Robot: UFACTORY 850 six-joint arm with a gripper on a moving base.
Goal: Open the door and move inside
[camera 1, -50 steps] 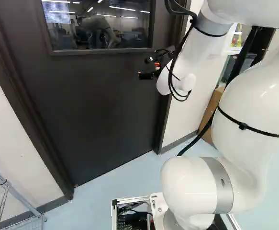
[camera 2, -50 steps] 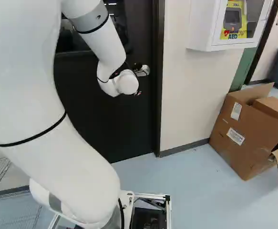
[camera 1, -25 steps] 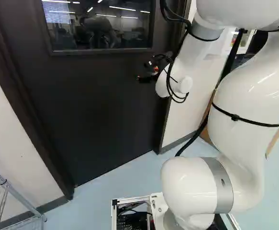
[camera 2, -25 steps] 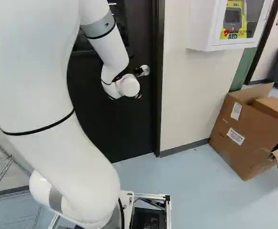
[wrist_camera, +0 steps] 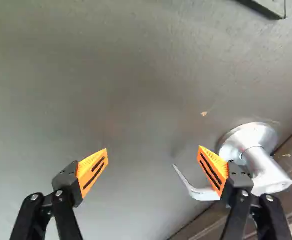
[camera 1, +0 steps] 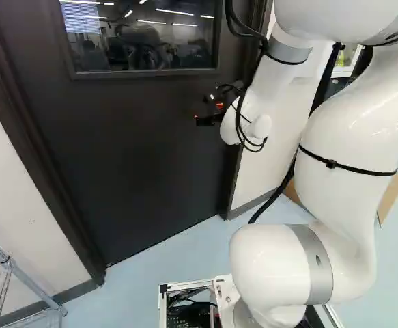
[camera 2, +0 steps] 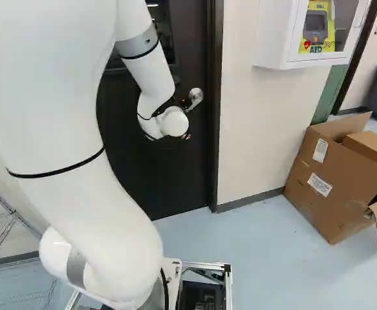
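The black, orange-padded end effector (camera 1: 207, 113), fingers wide apart, appears at upper centre of the left base view, near the silver metal lever handle (wrist_camera: 263, 170) on the dark, windowed door (camera 1: 130, 157).

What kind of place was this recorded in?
Probably an office or lab building's hallway or room: a dark door with a window and lever handle, a wall-mounted AED cabinet, and an opened cardboard box.

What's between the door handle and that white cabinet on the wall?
Between the handle and the cabinet: a strip of door, its dark frame, then bare wall. The right base view shows it.
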